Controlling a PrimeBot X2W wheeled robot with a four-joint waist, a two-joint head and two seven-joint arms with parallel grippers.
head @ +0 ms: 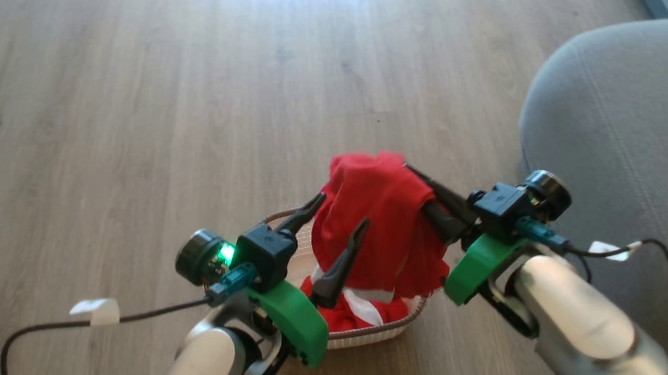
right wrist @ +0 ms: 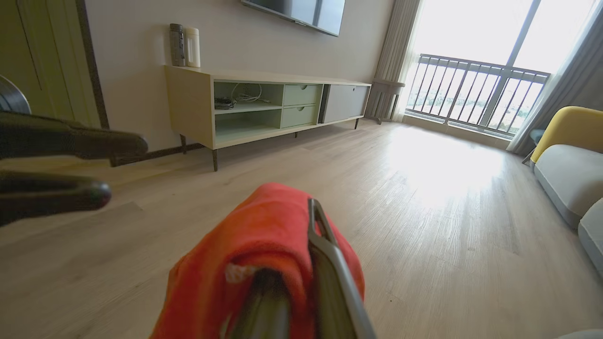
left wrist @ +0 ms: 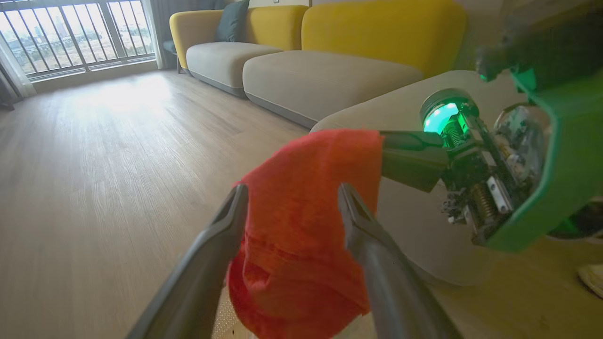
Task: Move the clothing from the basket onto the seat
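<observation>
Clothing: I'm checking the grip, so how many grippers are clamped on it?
1. The right gripper is shut on the top of the clothing, above the basket. The left gripper is open, its fingers either side of the fabric.

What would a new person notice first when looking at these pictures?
The bright red clothing stands out, hanging above the basket at lower middle, pinched by the right gripper. The left gripper is open, one finger on each side of it. A grey seat lies at the right.
</observation>
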